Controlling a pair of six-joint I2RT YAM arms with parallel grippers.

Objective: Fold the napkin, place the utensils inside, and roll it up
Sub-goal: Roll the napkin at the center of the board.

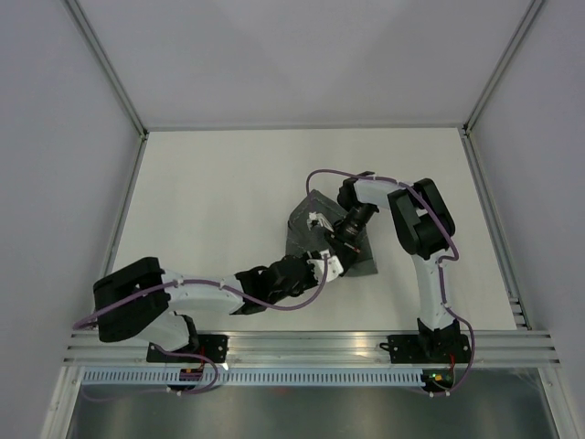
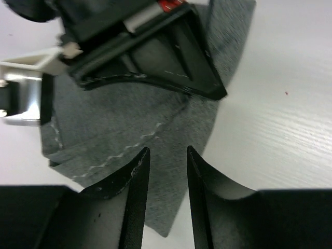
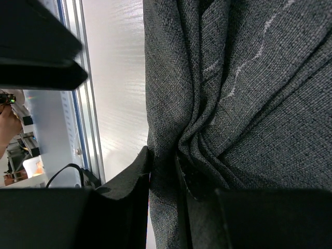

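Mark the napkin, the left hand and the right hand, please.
napkin (image 2: 129,119), left wrist view, flat grey cloth above the stitched line.
left hand (image 2: 167,151), left wrist view, gap between its open fingertips.
right hand (image 3: 165,166), right wrist view, cloth pinched between its fingertips.

White, faintly grained surface, enclosed by pale panels at the rear and sides and by an aluminium rail along the near edge. One item lies on it — a dark grey napkin with a light stitched line, right of centre, folded over itself and gathered into creases.
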